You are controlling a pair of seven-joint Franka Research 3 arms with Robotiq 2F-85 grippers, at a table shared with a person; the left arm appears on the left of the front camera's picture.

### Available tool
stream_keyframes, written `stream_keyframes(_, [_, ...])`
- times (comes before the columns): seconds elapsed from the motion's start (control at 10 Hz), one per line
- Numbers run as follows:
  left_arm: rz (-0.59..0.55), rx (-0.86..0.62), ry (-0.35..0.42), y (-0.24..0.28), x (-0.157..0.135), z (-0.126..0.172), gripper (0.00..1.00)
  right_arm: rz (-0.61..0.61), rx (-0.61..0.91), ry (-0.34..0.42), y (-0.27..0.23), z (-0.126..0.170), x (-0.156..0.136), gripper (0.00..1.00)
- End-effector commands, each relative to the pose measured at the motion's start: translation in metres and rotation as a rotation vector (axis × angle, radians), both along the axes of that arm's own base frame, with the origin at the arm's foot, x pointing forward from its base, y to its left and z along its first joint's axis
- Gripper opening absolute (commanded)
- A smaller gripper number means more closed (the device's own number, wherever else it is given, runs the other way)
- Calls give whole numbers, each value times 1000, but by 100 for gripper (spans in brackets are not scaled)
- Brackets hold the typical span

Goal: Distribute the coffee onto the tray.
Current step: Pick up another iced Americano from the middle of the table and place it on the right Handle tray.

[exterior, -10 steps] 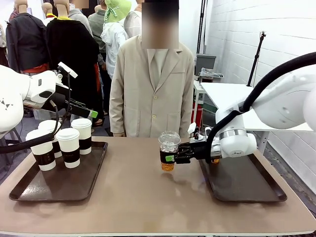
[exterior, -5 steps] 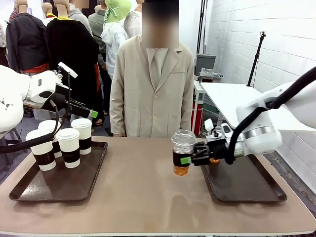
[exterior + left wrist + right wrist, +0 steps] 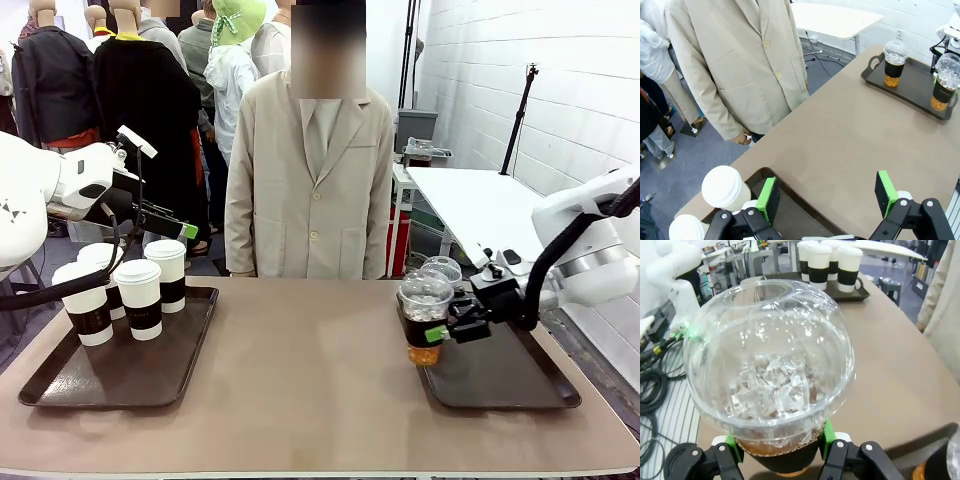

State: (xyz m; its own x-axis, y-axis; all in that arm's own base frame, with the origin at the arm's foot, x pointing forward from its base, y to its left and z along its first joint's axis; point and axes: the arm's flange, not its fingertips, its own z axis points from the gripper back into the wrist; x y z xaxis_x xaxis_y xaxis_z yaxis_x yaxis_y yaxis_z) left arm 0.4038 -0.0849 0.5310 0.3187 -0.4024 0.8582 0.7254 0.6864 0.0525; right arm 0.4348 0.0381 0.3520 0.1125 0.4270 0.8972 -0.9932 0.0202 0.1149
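Partly hidden: second iced cup point(image 3: 442, 270).

Second iced cup point(image 3: 441, 268) half hidden behind held cup point(image 3: 425, 318)

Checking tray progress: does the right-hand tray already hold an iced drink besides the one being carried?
Yes: a second iced cup stands on the right tray, apart from the gripped cup.

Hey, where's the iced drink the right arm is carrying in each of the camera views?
Front view: the iced drink is right of centre, at the right tray's near-left corner, held by the right gripper.
Left wrist view: far right edge, over that tray.
Right wrist view: its dome lid is centre frame.
Shared landmark: the white paper cups on the other tray.
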Motion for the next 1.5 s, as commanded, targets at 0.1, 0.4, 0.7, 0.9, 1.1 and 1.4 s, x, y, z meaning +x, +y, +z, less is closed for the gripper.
stream_keyframes(0.1, [2,2,13,0,-1,0,100,-14,80,-41,-38,-3,6,68])
stream_keyframes(0.4, [2,2,13,0,-1,0,100,-40,73,-35,-72,-21,19,68])
stream_keyframes(0.7, [2,2,13,0,-1,0,100,-49,62,-48,-88,-41,34,68])
stream_keyframes(0.9, [2,2,13,0,-1,0,100,-45,101,-13,-94,-55,46,68])
stream_keyframes(1.1, [2,2,13,0,-1,0,100,-27,113,-6,-93,-65,51,68])
stream_keyframes(1.4, [2,2,13,0,-1,0,100,5,109,10,-91,-74,55,68])
